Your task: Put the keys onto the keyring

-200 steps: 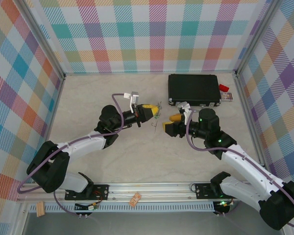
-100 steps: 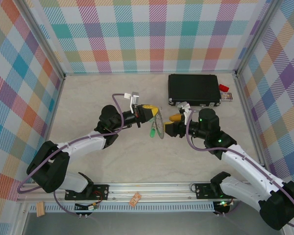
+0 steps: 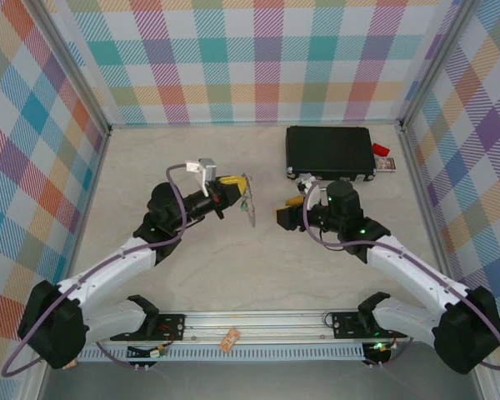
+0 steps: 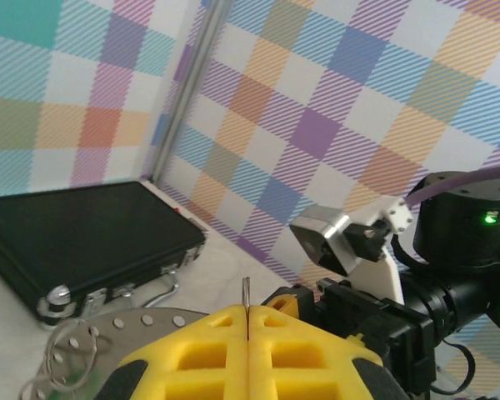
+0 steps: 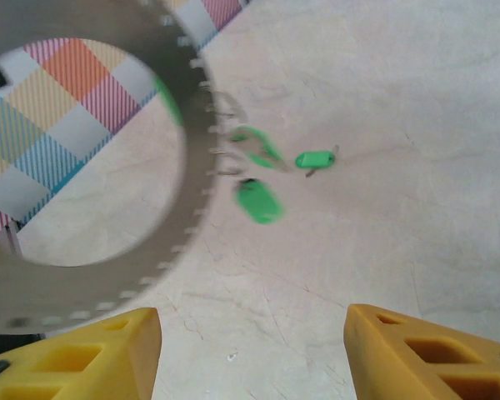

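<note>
Near the middle of the table [image 3: 133,167], a little toward its far edge: the left gripper [image 3: 236,185], yellow fingers pressed tight on the keyring [image 3: 248,202]. In the left wrist view, only a thin metal sliver upright in the seam between the two pads. Low on the left there, a stretch of grey band dotted with small holes, plus a couple of wire loops.

From above, ring nearly edge-on and tilted, apart from the right gripper [image 3: 281,218]. That one just to the ring's right, aimed at it, fingers spread wide with nothing between them. Bare marbled tabletop below in its wrist view.

In that same wrist view, wide grey band curving across the upper left, blurred. Plaid wall visible through the open centre, and a row of small marks along the outer rim.

Just beside that rim, the keys [image 5: 258,202]: three small green heads bunched close, at least two on thin wire loops at the rim. Outermost one hanging or lying on the table, impossible to tell through the blur.

Toward the far right corner, a black case [image 3: 329,152], closed and flat, with a small red item [image 3: 381,150] just beside its right end.
</note>
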`<state>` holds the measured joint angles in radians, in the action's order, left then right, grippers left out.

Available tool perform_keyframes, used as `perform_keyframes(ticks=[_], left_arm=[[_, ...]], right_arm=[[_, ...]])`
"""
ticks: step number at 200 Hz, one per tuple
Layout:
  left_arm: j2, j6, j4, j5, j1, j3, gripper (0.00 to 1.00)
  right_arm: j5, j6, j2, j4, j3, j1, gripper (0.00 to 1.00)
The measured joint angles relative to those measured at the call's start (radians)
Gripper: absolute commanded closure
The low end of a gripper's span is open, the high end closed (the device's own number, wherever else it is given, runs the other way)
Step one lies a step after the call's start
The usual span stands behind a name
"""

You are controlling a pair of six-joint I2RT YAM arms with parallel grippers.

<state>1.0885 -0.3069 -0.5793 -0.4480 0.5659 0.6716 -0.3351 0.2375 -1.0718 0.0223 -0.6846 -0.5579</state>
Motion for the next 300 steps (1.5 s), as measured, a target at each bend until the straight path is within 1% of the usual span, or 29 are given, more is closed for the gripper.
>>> perform_keyframes(ticks=[25,53,57,81,88,99,114,131,145,196,228,262,300], left_arm=[[-0.062,0.053,0.072,0.024,0.000,-0.016,1.00],[-0.098,0.085,0.124,0.043,0.000,-0.030,1.00],[-0.103,0.088,0.134,0.049,0.000,-0.030,1.00],[-0.145,0.096,0.174,0.097,0.000,-0.036,1.00],[-0.161,0.098,0.190,0.118,0.000,-0.038,1.00],[-0.188,0.101,0.216,0.153,0.000,-0.039,1.00],[-0.225,0.110,0.250,0.198,0.000,-0.040,1.00],[-0.265,0.115,0.288,0.238,0.000,-0.040,1.00],[-0.298,0.118,0.315,0.268,-0.001,-0.040,1.00],[-0.394,0.129,0.394,0.369,-0.001,-0.040,1.00],[-0.408,0.129,0.397,0.386,-0.001,-0.041,1.00],[-0.409,0.129,0.404,0.390,-0.001,-0.042,1.00],[-0.414,0.129,0.406,0.390,-0.001,-0.048,1.00]], right_arm=[[0.002,0.017,-0.051,0.007,-0.011,0.000,0.41],[0.000,0.027,-0.121,0.021,-0.048,0.000,0.42],[-0.001,0.030,-0.132,0.024,-0.055,0.000,0.43],[-0.018,0.063,-0.242,0.053,-0.121,0.000,0.62],[-0.025,0.073,-0.280,0.061,-0.143,0.000,0.64],[-0.034,0.087,-0.351,0.069,-0.189,0.000,0.70],[-0.052,0.120,-0.462,0.076,-0.264,-0.002,0.73],[-0.058,0.162,-0.584,0.103,-0.343,-0.006,0.73],[-0.062,0.198,-0.675,0.121,-0.399,-0.011,0.71],[-0.029,0.286,-0.977,0.110,-0.636,-0.046,0.66],[-0.011,0.324,-1.087,0.088,-0.737,-0.051,0.66],[-0.005,0.332,-1.196,0.043,-0.866,-0.059,0.66],[-0.006,0.328,-1.246,-0.022,-0.951,-0.059,0.67]])
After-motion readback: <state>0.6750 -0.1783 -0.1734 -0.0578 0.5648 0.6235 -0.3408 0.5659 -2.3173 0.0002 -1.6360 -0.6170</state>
